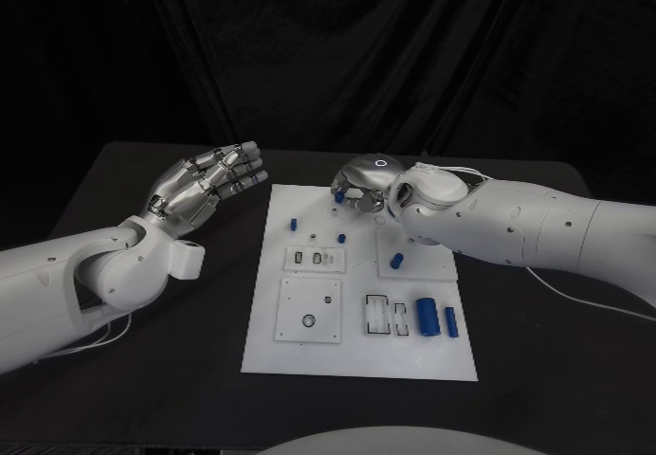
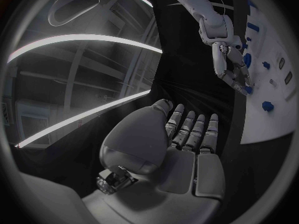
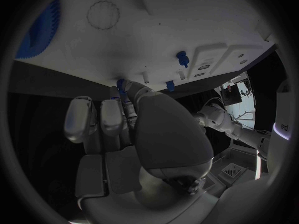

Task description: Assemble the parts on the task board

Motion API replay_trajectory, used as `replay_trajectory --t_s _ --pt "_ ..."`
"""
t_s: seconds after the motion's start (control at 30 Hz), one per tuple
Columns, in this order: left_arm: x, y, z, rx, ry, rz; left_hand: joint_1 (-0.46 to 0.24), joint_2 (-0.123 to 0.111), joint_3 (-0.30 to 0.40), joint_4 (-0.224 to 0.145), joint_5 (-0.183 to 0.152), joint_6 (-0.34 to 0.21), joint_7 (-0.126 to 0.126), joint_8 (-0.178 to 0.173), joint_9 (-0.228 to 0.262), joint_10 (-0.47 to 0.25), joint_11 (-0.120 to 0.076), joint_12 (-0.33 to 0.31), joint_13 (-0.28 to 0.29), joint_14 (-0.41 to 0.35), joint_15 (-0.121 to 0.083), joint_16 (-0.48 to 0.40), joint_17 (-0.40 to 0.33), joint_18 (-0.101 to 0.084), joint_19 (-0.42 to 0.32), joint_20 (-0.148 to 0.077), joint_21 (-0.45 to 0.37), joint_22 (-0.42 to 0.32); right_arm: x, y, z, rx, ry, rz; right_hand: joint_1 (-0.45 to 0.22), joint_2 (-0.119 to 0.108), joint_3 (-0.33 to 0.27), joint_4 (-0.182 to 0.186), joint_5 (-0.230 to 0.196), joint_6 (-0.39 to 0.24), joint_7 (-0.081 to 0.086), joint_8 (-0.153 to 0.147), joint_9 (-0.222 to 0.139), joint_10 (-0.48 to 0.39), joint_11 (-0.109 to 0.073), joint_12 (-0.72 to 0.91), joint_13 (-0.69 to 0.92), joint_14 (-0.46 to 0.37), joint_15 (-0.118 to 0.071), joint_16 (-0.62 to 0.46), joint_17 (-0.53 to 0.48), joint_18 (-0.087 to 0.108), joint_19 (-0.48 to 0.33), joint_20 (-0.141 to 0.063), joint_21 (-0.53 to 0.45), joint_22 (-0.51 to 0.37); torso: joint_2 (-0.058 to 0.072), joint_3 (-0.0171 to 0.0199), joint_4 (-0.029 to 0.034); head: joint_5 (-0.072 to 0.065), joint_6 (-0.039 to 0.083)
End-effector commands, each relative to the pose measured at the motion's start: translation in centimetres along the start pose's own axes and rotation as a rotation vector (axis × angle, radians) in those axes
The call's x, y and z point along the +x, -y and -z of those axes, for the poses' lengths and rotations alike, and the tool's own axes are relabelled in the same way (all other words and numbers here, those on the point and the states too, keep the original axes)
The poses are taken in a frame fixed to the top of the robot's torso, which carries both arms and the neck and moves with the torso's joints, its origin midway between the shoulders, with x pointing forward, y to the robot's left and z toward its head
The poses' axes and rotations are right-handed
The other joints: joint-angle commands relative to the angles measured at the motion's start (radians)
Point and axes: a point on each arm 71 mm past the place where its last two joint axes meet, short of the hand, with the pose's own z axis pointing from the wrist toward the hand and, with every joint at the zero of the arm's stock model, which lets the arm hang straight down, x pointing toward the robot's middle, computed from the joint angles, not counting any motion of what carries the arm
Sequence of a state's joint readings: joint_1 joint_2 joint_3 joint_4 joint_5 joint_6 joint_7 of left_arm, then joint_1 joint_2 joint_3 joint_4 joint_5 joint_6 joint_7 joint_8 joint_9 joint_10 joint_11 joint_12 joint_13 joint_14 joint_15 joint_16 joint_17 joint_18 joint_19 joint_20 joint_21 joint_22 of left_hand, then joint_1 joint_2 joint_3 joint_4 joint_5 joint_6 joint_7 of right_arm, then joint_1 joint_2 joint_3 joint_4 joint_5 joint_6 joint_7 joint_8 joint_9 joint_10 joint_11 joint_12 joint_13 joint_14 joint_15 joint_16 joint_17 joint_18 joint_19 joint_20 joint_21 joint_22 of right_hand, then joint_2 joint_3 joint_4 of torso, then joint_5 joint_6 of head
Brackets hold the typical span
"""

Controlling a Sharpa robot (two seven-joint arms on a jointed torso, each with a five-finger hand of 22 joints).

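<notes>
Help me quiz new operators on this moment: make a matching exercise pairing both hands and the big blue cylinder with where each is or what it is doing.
Column one:
1. left hand
2. right hand
3. large blue cylinder

Column two:
A. lying on the task board, in its near right part
B. raised over the black table left of the board, fingers apart, holding nothing
C. at the board's far edge, pinching a small blue part at its fingertips

Pairs: 1-B, 2-C, 3-A
</notes>
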State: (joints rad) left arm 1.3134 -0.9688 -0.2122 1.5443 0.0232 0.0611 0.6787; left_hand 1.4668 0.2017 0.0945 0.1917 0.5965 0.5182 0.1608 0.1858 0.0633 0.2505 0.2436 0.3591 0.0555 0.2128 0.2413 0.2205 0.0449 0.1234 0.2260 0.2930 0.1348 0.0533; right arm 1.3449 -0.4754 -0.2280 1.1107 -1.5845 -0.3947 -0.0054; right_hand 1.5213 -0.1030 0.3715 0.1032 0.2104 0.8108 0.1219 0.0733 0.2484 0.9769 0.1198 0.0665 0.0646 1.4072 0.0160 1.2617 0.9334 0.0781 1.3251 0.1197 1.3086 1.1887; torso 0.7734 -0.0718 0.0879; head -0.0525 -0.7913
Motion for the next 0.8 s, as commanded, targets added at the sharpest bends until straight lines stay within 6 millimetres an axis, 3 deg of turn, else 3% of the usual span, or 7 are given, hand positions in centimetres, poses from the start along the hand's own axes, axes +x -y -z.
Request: replay_trajectory --t_s 0.03,0.1,0.27,0.5,0.6,0.63,0.8 --pt "0.2 1.0 0.0 0.147 -0.013 0.015 -0.008 0.001 0.003 0.0 0.005 -0.003 0.014 0.002 0.001 -0.001 0.006 0.005 0.001 -0.002 0.005 0.006 0.001 -0.015 0.002 0.0 -0.004 -0.001 0.2 0.1 0.0 0.029 -0.018 0.005 -0.001 -0.009 -0.028 -0.021 -0.011 -0.334 -0.067 -0.026 -0.109 -0.171 0.004 -0.003 0.001 -0.032 -0.011 -0.037 -0.056 0.028 -0.037 -0.007 -0.04 -0.04 0.0 -0.0006 -0.0012 0.0 -0.001" --pt "0.2 1.0 0.0 0.146 -0.013 0.015 -0.009 0.001 0.007 0.0 0.005 -0.004 0.015 0.002 0.001 -0.002 0.006 0.005 0.0 -0.003 0.005 0.006 0.001 -0.015 0.002 0.0 -0.004 -0.001 0.2 0.2 0.0 0.034 -0.013 0.005 0.0 -0.001 -0.05 -0.031 -0.011 -0.489 -0.094 -0.038 -0.161 -0.231 0.003 -0.004 0.0 -0.039 -0.012 -0.045 -0.067 0.03 -0.043 -0.008 -0.053 -0.048 0.0 -0.0005 -0.0013 0.001 0.0" --pt "0.1 1.0 0.0 0.145 -0.011 0.014 -0.009 0.001 0.007 0.0 0.005 -0.004 0.015 0.002 0.001 -0.002 0.006 0.005 0.0 -0.003 0.005 0.006 0.001 -0.015 0.002 0.0 -0.004 -0.001 -0.2 0.5 0.1 0.043 0.039 0.005 0.001 0.005 -0.067 -0.038 -0.011 -0.515 -0.102 -0.039 -0.175 -0.247 0.007 0.001 0.002 -0.048 -0.009 -0.052 -0.078 0.032 -0.051 -0.006 -0.064 -0.055 0.0 -0.0002 -0.0002 0.002 0.001" --pt "0.0 1.1 0.3 0.145 -0.004 0.011 -0.01 0.0 0.01 0.0 0.005 -0.004 0.015 0.002 0.001 -0.002 0.006 0.006 0.001 -0.003 0.005 0.006 0.001 -0.016 0.001 0.0 -0.005 -0.001 -2.9 1.7 0.7 0.043 0.169 0.018 0.008 0.025 -0.084 -0.051 0.013 -0.38 -0.069 -0.018 -0.162 -0.164 0.007 0.054 0.014 -0.038 -0.008 -0.037 -0.058 0.03 -0.038 -0.005 -0.059 -0.037 0.0 0.0004 0.0 0.005 0.014" --pt "-0.1 1.2 0.5 0.144 0.001 0.01 -0.011 -0.001 0.012 0.0 0.005 -0.002 0.016 0.003 0.001 -0.001 0.006 0.008 0.001 -0.002 0.006 0.008 0.002 -0.016 0.001 0.0 -0.005 -0.001 -4.7 2.5 1.7 0.046 0.196 0.027 0.003 0.038 -0.076 -0.045 0.021 -0.312 -0.043 -0.009 -0.156 -0.099 0.0 0.096 0.02 -0.029 -0.011 -0.028 -0.045 0.027 -0.026 -0.008 -0.05 -0.021 0.0 0.0013 -0.0017 0.002 0.019" --pt "-0.1 1.2 0.6 0.144 0.003 0.011 -0.011 -0.001 0.012 0.0 0.005 -0.002 0.016 0.003 0.001 -0.001 0.006 0.008 0.001 -0.002 0.006 0.008 0.002 -0.016 0.001 0.0 -0.005 -0.001 -5.2 2.8 2.1 0.048 0.202 0.028 -0.003 0.041 -0.066 -0.037 0.023 -0.255 -0.026 0.001 -0.15 -0.042 -0.007 0.126 0.027 -0.026 -0.008 -0.027 -0.044 0.025 -0.022 -0.006 -0.048 -0.016 -0.001 0.0013 -0.0027 0.002 0.019" --pt "-0.2 1.3 0.8 0.143 0.016 0.014 -0.013 -0.003 0.016 -0.001 0.005 0.002 0.016 0.005 0.002 0.001 0.007 0.011 0.001 -0.001 0.006 0.01 0.002 -0.016 0.001 0.0 -0.005 -0.002 -7.6 4.1 5.3 0.077 0.195 0.016 -0.014 0.033 -0.051 -0.022 0.017 -0.092 -0.009 0.028 -0.128 0.086 -0.037 0.2 0.049 -0.023 -0.011 -0.026 -0.044 0.025 -0.017 -0.005 -0.046 -0.008 -0.002 0.0012 -0.0021 -0.003 0.018"
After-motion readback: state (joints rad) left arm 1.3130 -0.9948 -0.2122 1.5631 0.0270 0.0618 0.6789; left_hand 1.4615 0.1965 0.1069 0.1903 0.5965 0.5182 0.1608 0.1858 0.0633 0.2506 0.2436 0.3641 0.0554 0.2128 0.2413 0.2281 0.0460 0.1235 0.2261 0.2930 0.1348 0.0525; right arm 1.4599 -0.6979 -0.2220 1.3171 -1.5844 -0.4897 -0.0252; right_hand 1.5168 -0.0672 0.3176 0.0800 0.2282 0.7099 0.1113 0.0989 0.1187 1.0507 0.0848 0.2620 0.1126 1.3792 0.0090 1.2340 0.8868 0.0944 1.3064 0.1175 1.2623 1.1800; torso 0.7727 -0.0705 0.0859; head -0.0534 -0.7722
